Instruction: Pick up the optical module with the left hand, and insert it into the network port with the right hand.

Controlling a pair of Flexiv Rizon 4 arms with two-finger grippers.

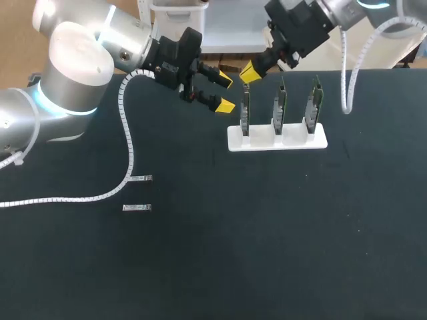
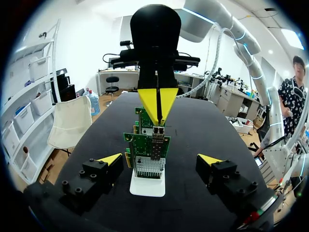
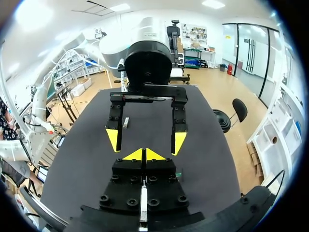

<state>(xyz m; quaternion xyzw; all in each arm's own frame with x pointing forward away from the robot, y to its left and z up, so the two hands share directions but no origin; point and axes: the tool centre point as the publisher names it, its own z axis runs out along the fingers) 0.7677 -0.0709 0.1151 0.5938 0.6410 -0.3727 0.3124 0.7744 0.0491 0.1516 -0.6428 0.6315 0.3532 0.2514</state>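
When read from the left of the head view, shows two silver optical modules (image 1: pixel 141 179) lying flat on the black table (image 1: pixel 267 253), left of centre, well apart from both arms. Further right, at upper middle, finds the left gripper (image 1: pixel 226 93) spread wide, gripping nothing. Beside it, finds the right gripper (image 1: pixel 248 72), tips pressed together, just above the leftmost of three green boards (image 1: pixel 245 115) standing upright, one per slot, in a white holder (image 1: pixel 277 140).

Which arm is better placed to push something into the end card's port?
Right, I'd judge. Its tool is shut just above the end card, pointing down at it. The left tool is open and empty, beside the rack.
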